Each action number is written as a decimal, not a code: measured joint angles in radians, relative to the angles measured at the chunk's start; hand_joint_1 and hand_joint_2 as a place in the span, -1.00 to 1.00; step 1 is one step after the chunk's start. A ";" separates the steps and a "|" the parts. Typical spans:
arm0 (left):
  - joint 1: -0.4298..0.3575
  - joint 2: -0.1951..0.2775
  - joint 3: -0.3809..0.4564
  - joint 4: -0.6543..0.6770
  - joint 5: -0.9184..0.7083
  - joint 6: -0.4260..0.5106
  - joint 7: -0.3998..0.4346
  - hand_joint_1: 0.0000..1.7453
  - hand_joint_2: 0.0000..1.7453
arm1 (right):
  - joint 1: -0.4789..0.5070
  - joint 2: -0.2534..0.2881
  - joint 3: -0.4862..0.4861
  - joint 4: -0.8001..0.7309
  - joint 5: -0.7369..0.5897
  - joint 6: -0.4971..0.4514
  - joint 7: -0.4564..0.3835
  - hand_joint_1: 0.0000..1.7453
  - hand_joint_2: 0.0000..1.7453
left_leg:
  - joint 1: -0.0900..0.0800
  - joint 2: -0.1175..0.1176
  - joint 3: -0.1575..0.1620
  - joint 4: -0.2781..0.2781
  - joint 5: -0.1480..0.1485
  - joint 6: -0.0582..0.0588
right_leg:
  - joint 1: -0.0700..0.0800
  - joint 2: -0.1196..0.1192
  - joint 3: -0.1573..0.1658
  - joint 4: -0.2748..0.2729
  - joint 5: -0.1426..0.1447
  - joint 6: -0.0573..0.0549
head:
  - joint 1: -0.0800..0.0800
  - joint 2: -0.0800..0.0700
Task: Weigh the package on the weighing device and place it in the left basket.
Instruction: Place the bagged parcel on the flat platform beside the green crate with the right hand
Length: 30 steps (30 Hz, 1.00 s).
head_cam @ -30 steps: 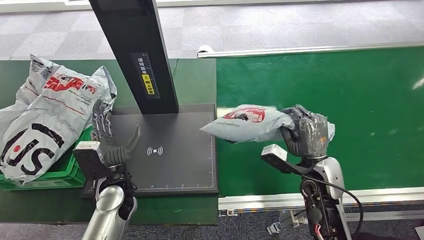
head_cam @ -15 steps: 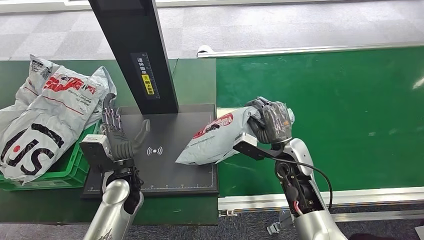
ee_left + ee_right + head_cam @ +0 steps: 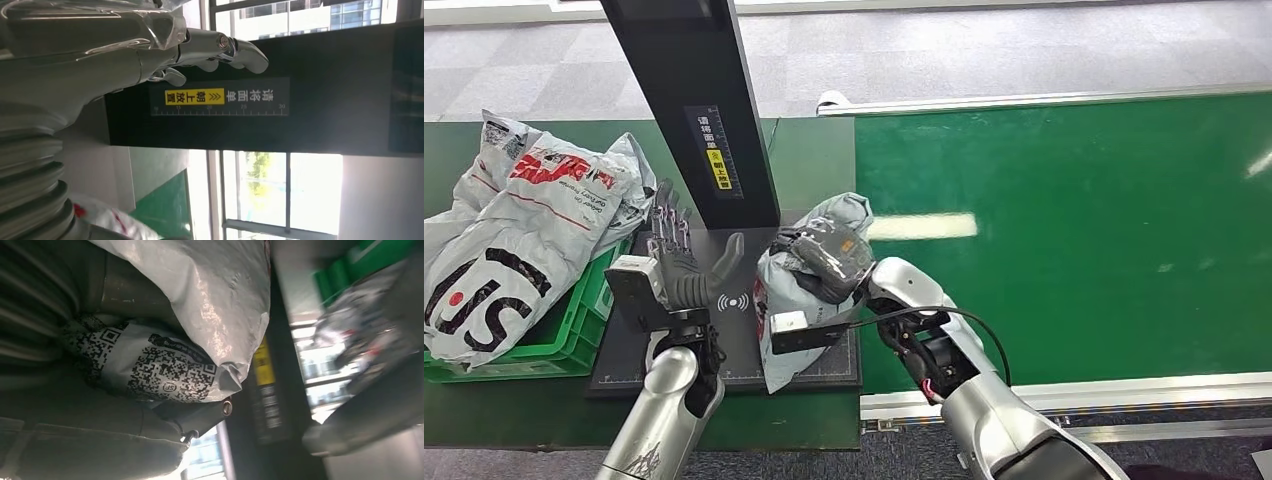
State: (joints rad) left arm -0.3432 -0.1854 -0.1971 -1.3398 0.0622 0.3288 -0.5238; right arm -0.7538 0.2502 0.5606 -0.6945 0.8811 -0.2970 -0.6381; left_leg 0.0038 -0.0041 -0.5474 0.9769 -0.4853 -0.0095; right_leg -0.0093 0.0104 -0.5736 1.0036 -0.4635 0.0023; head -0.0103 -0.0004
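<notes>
Grey tiled floor lies behind my green desk [image 3: 819, 160], with a green conveyor belt [image 3: 1074, 230] to the right. My right hand [image 3: 824, 258] is closed around the grey poly-mailer package [image 3: 789, 300], holding it nearly upright over the black weighing platform [image 3: 724, 340], its lower end at the platform's near edge; I judge I am setting it down for weighing. My left hand [image 3: 682, 270] hovers above the platform with fingers spread, holding nothing, ready to steady or take the package. The scale's black post [image 3: 694, 100] stands behind. The green basket [image 3: 574, 320] at left already holds printed mailer bags [image 3: 514, 230].
</notes>
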 joint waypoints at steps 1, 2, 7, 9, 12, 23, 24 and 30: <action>-0.003 -0.002 -0.002 0.004 0.000 -0.001 0.000 -1.00 1.00 | 0.001 0.006 0.023 -0.002 -0.010 -0.001 -0.005 1.00 1.00 | 0.000 0.000 0.000 0.000 0.000 0.000 | 0.000 0.000 0.000 0.000 0.000 0.000 | 0.000 0.000; -0.006 -0.004 -0.003 0.008 0.000 -0.002 0.000 -1.00 1.00 | 0.004 0.011 0.045 -0.007 -0.022 -0.004 -0.007 1.00 1.00 | 0.000 0.000 0.000 0.000 0.000 0.000 | 0.000 0.000 0.000 0.000 0.000 0.000 | 0.000 0.000; -0.020 -0.008 -0.002 0.021 0.002 -0.005 0.000 -1.00 1.00 | 0.026 0.006 0.122 -0.072 -0.077 -0.036 0.023 1.00 1.00 | 0.000 -0.001 0.000 0.000 0.000 0.000 | 0.000 0.000 0.000 0.000 0.000 0.000 | 0.000 0.000; -0.028 -0.009 -0.002 0.025 0.002 -0.006 0.000 -1.00 1.00 | 0.028 -0.004 0.136 -0.096 -0.086 -0.043 0.038 1.00 1.00 | 0.000 -0.001 0.000 0.000 0.000 0.000 | 0.000 0.000 0.000 0.000 0.000 0.000 | 0.000 0.000; -0.036 -0.013 -0.002 0.033 0.002 -0.009 0.003 -1.00 1.00 | 0.028 -0.019 0.154 -0.115 -0.082 -0.048 0.058 1.00 1.00 | 0.000 -0.001 0.000 0.000 0.000 0.000 | 0.000 0.000 0.000 0.000 0.000 0.000 | 0.000 0.000; -0.045 -0.016 0.000 0.047 -0.009 -0.017 0.021 -1.00 1.00 | 0.024 -0.064 0.162 -0.048 -0.240 0.141 0.123 1.00 1.00 | 0.000 -0.001 0.002 0.000 0.000 0.000 | 0.000 0.000 0.001 0.000 0.000 0.000 | 0.000 0.000; -0.044 -0.015 0.001 0.047 -0.009 -0.017 0.021 -1.00 1.00 | 0.022 -0.071 0.144 -0.031 -0.284 0.202 0.123 1.00 1.00 | 0.000 0.000 0.003 0.000 0.000 0.000 | 0.000 0.000 0.002 0.000 0.000 0.000 | 0.000 0.000; -0.037 -0.008 0.008 0.047 -0.010 -0.021 0.022 -1.00 1.00 | 0.041 -0.108 0.083 0.049 -0.358 0.338 0.122 1.00 1.00 | 0.000 0.000 0.004 0.000 0.000 0.000 | 0.000 0.000 0.004 0.000 0.000 0.000 | 0.000 0.000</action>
State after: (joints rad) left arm -0.3804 -0.1934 -0.1895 -1.2924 0.0521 0.3082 -0.5020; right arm -0.7125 0.1423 0.6440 -0.6455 0.5226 0.0412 -0.5159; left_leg 0.0037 -0.0042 -0.5432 0.9771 -0.4855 -0.0094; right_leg -0.0095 0.0104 -0.5696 1.0033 -0.4633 0.0024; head -0.0106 -0.0004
